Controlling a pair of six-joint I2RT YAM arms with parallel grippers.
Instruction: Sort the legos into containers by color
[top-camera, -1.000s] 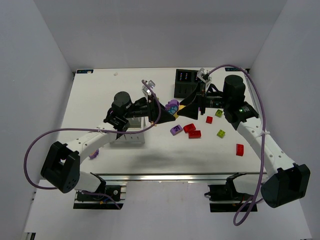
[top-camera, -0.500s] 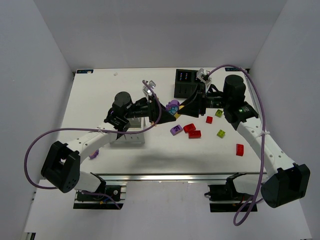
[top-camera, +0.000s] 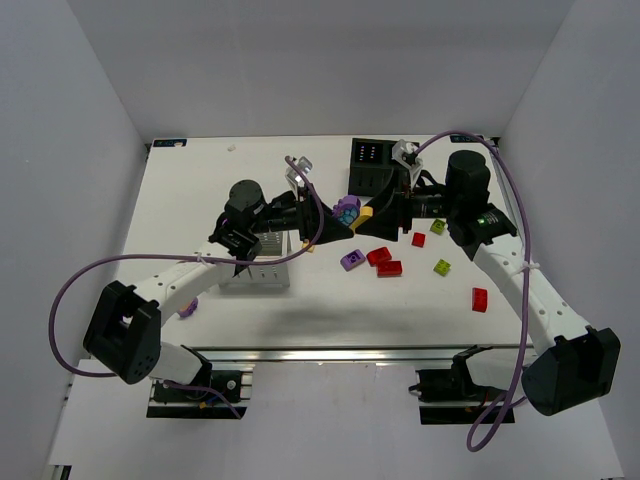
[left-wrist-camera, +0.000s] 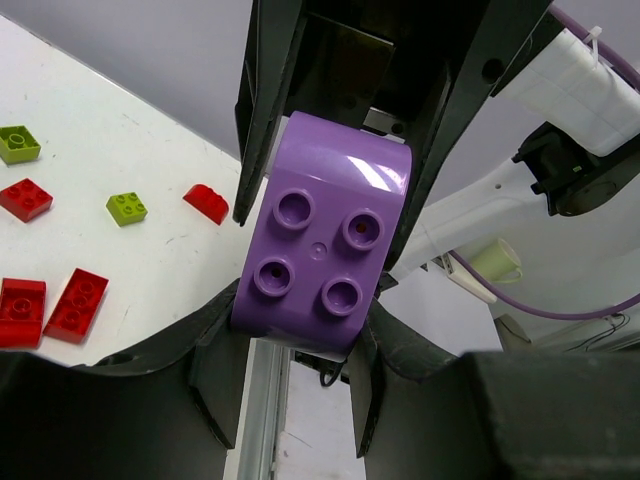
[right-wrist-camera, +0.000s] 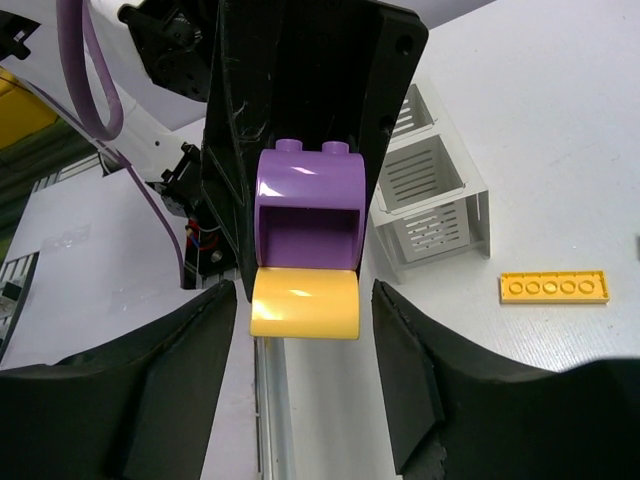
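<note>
My left gripper (top-camera: 337, 226) is shut on a purple brick (top-camera: 346, 209) and holds it in the air above the table's middle. In the left wrist view the left gripper (left-wrist-camera: 300, 345) grips the lower sides of the purple brick (left-wrist-camera: 325, 250), whose four studs face the camera. A yellow brick (right-wrist-camera: 305, 303) is stuck to the purple brick (right-wrist-camera: 307, 205). My right gripper (right-wrist-camera: 305, 315) is open, its fingers on either side of the yellow brick with gaps; it also shows in the top view (top-camera: 372, 215). The white container (top-camera: 255, 272) stands under the left arm and the black container (top-camera: 370, 166) at the back.
Loose on the table right of centre: a purple brick (top-camera: 351, 260), red bricks (top-camera: 379, 256) (top-camera: 390, 268) (top-camera: 418, 239) (top-camera: 480, 299) and green bricks (top-camera: 437, 227) (top-camera: 442, 267). A flat yellow plate (right-wrist-camera: 554, 287) lies near the white container (right-wrist-camera: 440, 190). Another purple brick (top-camera: 187, 308) lies at the front left.
The left gripper and its purple brick have shifted slightly up and to the right, closer between the right gripper's fingers. The loose bricks have not moved.
</note>
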